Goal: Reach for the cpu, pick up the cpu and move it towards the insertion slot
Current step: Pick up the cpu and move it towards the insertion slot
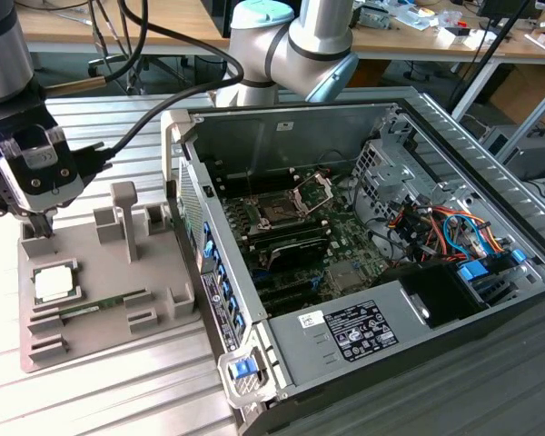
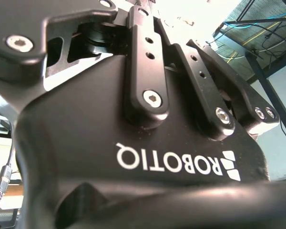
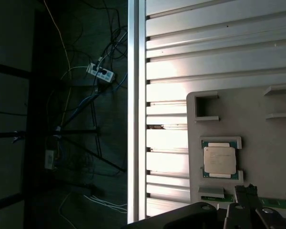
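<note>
- Grey plastic fixture [image 1: 168,289] lies on the slatted aluminium worktop [image 1: 118,127], at about 8 o'clock in the exterior view, just beside the open computer case [image 1: 282,127].
- Silvery-topped, the cpu [image 1: 53,283] [image 3: 219,160] sits flat in a square pocket of that fixture, with its thin green rim showing all round. Nothing touches it.
- Green and thin, a memory stick [image 1: 91,309] lies in a groove of the fixture, at about 4 o'clock from the cpu in the exterior view.
- Black and silver, the tool [image 1: 39,229] hangs at about 9 o'clock in the exterior view, pointing down over the fixture's far part. The cpu lies at 6 o'clock from it, near but clearly apart.
- The tool is closed, and it holds nothing that can be seen.
- Dark and square, the insertion slot [image 1: 277,212] sits on the motherboard inside the case, near the middle of the exterior view and at roughly 3 o'clock from the cpu, well apart from it. Its silver frame [image 1: 313,191] stands swung up beside it.
- Aluminium slats run past the fixture in the first wrist view, where the cpu rests in its pocket close to the fixture's edge, and dark floor with loose cables lies beyond the worktop's edge.
</note>
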You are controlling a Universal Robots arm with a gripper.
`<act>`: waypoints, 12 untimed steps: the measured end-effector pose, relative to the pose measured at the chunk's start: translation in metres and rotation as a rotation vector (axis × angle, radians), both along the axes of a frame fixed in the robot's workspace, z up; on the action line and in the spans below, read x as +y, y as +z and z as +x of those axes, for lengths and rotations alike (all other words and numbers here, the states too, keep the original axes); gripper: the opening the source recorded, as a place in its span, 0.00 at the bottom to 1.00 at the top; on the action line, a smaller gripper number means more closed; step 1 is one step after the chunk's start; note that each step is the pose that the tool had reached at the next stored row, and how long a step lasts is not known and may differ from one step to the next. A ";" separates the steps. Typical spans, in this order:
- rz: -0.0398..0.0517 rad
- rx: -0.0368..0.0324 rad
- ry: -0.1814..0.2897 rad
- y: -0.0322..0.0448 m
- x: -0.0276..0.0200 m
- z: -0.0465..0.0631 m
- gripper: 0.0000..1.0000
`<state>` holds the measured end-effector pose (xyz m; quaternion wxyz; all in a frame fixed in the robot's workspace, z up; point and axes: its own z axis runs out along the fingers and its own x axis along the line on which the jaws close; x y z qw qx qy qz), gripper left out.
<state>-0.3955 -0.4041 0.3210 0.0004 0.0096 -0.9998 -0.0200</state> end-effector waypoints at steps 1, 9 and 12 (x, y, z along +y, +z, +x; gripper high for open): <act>-0.0001 0.0000 0.000 -0.0001 0.0000 0.000 0.11; 0.0000 0.0000 0.000 -0.0016 0.0000 0.000 0.11; 0.0000 0.0000 0.000 -0.0022 0.0000 0.000 0.11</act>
